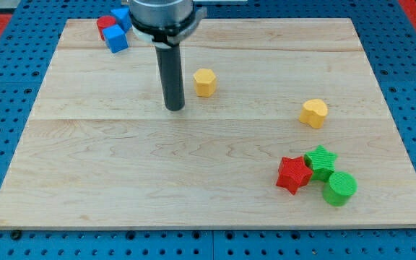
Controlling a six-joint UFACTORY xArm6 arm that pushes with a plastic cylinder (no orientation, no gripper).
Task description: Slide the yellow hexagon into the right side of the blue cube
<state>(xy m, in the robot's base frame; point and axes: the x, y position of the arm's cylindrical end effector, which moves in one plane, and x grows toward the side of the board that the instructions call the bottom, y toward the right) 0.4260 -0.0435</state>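
The yellow hexagon [204, 82] sits on the wooden board [193, 180], above the middle. My tip [175, 107] rests on the board just left of and slightly below it, a small gap apart. The blue cube [116, 40] is at the view's top left, touching a red round block [107, 24] and a second blue block [122, 16] that the arm's body partly hides.
A yellow heart-shaped block [313, 113] lies at the right. A red star [293, 175], a green star [321, 160] and a green cylinder [339, 188] cluster at the lower right. Blue pegboard [410, 87] surrounds the board.
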